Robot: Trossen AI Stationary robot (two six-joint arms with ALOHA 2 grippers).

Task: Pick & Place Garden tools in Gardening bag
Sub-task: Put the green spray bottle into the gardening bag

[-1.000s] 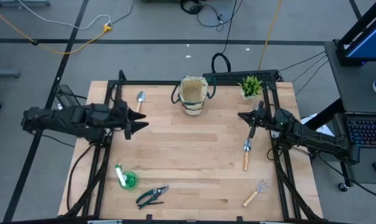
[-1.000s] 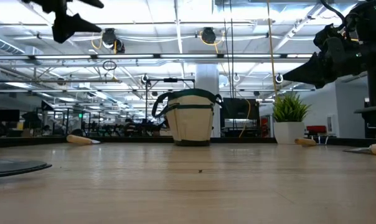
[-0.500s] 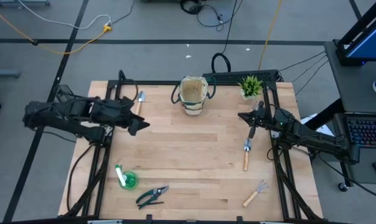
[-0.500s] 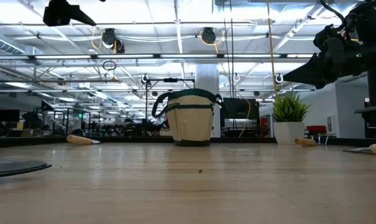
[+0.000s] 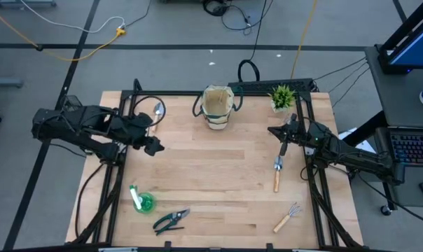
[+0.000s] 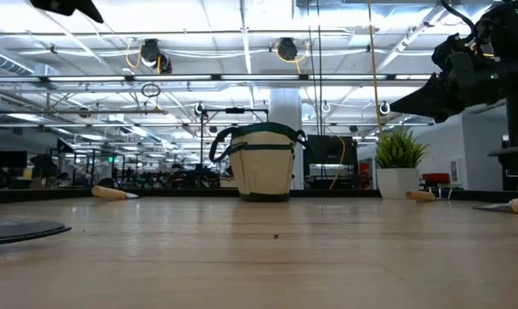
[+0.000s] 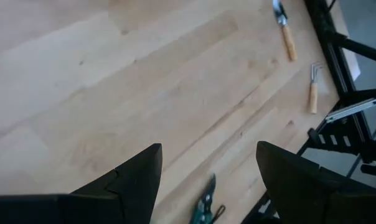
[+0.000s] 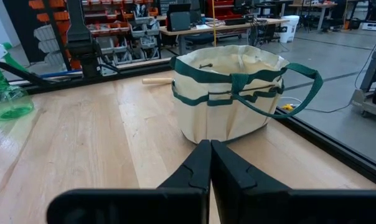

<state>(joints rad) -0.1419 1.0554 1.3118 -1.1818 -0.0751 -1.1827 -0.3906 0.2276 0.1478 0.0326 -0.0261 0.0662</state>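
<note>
- I am seeing the left gripper (image 5: 154,145) hovering over the table's (image 5: 218,189) left side, its fingers (image 7: 133,180) spread wide with bare wood showing between them.
- The right gripper (image 5: 282,148) is hanging by the right edge, its fingers (image 8: 200,163) pressed together on nothing, pointing toward the gardening bag (image 5: 217,106).
- The high view is giving me the whole layout: the bag stands at the far edge between the 2 grippers, with 1 trowel (image 5: 157,110) lying just beyond the left gripper.
- A 2nd trowel (image 5: 277,172) is lying just in front of the right gripper, the hand rake (image 5: 287,217) nearer the front edge, and the potted plant (image 5: 282,96) behind it.
- The spray bottle (image 5: 139,200) and pruning shears (image 5: 171,220) are lying toward the front, on the left gripper's side.
- The high and right wrist views are looking into the bag's open top; the low view shows its side alone.
- I am reading no label or writing anywhere.
</note>
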